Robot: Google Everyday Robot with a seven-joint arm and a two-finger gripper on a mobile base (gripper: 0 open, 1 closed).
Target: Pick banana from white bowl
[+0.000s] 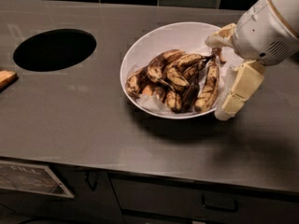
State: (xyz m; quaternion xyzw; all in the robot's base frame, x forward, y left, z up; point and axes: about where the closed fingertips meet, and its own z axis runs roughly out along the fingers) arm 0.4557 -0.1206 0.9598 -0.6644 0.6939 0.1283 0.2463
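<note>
The white bowl (154, 41) stands on the grey counter, right of centre, and holds a bunch of several brown-spotted bananas on a paper lining. The darkest, almost black banana (190, 93) lies low in the pile, between yellower ones. My gripper (225, 71) is at the bowl's right rim and is open. One cream finger (220, 35) reaches over the rim near the banana stems. The other finger (238, 90) hangs outside the rim, down toward the counter. It holds nothing.
A dark round hole (54, 49) is cut in the counter at the left. A small tan object (4, 78) lies at the left edge. Black tiles run along the back. Cabinet drawers sit below the counter's front edge.
</note>
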